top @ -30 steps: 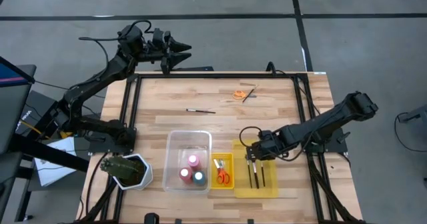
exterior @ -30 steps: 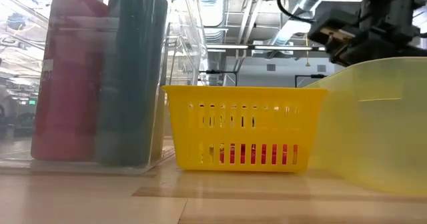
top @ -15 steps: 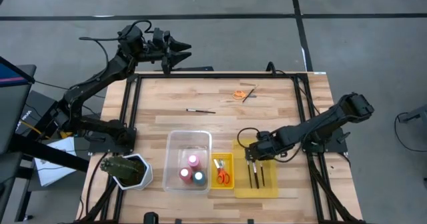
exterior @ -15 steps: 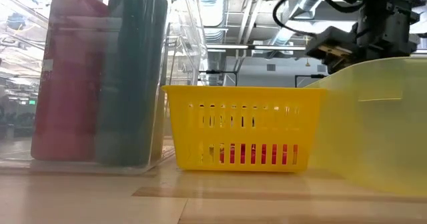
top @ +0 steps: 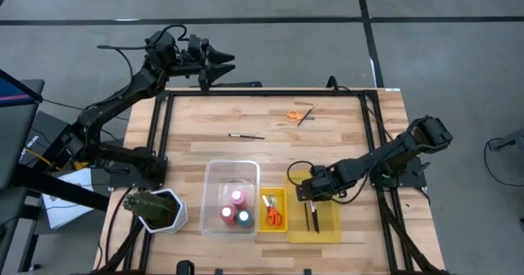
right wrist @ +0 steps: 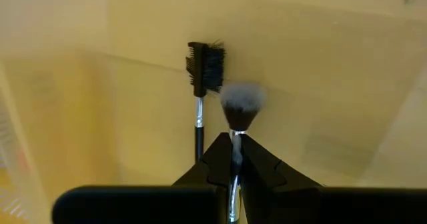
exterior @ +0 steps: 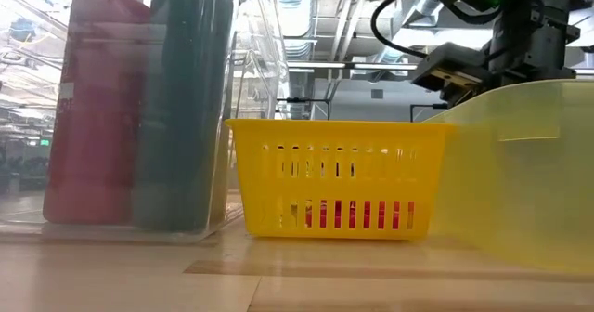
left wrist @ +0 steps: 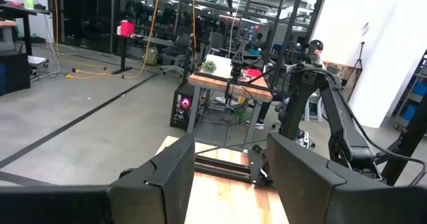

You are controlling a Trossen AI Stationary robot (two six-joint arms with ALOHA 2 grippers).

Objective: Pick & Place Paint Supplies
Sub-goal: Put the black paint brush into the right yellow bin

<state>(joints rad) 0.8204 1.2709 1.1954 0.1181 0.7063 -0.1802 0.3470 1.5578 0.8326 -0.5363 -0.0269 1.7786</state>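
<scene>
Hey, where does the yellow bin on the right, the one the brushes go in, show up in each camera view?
High view: yellow bin at the near table edge, right of the small yellow basket, under the right gripper.
Low view: its translucent wall fills the right side.
Left wrist view: not in it.
Right wrist view: its yellow floor fills the picture, behind the held brush.
Shared landmark: the small yellow basket, beside the bin in the high and low views.

Three paint bottles (top: 236, 210) stand near the worktop's front edge beside orange scissors (top: 273, 216) and two brushes (top: 312, 218); another brush (top: 246, 135) lies mid-table.
</scene>
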